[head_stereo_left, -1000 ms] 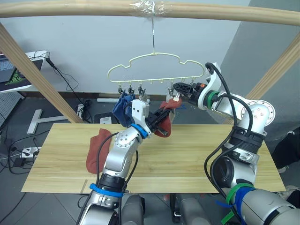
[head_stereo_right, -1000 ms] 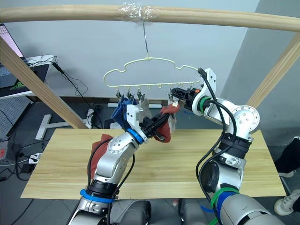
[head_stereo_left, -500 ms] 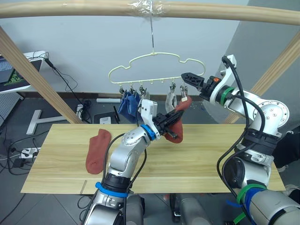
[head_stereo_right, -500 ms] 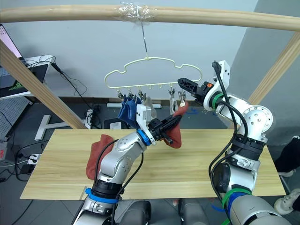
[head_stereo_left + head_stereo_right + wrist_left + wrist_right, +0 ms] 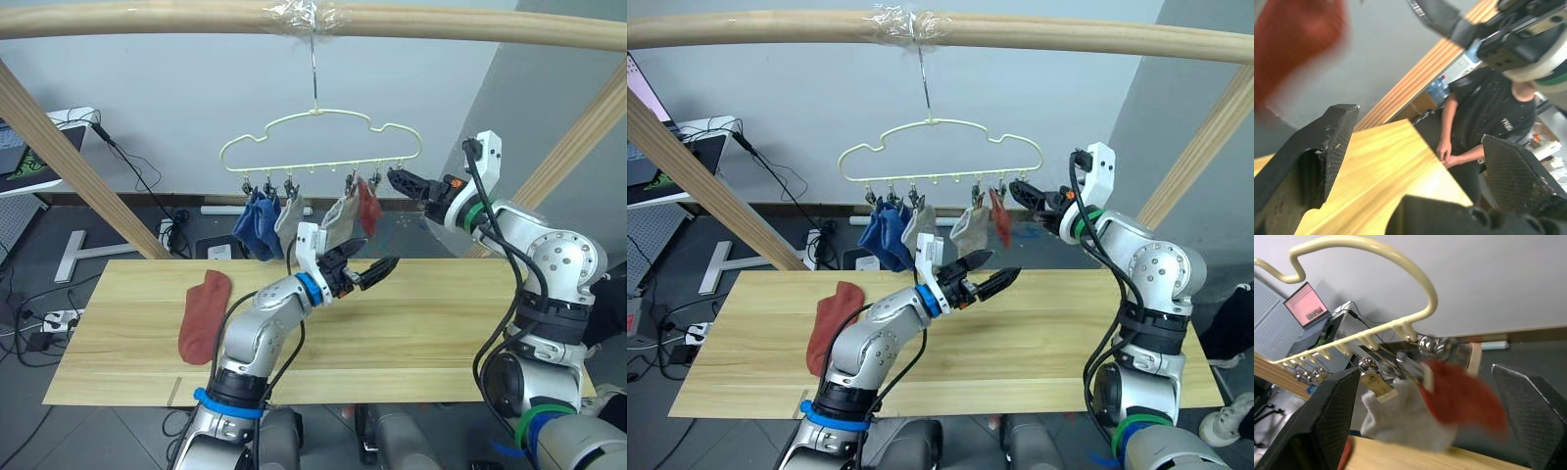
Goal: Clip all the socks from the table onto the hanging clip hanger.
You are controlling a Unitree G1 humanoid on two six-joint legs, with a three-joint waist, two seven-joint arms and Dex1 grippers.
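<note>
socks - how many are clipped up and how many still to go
Five hang from the clip hanger: two blue socks, two grey socks and one rust-red sock. Nothing is in hand: the left gripper and the right gripper are open and empty. One red sock on the table is left.

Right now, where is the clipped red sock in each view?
Left eye view: the red sock hangs near the right end of the clip hanger.
Right eye view: same place.
Left wrist view: blurred red patch against the grey wall.
Right wrist view: under a clip.
Shared landmark: the clip hanger.
</note>
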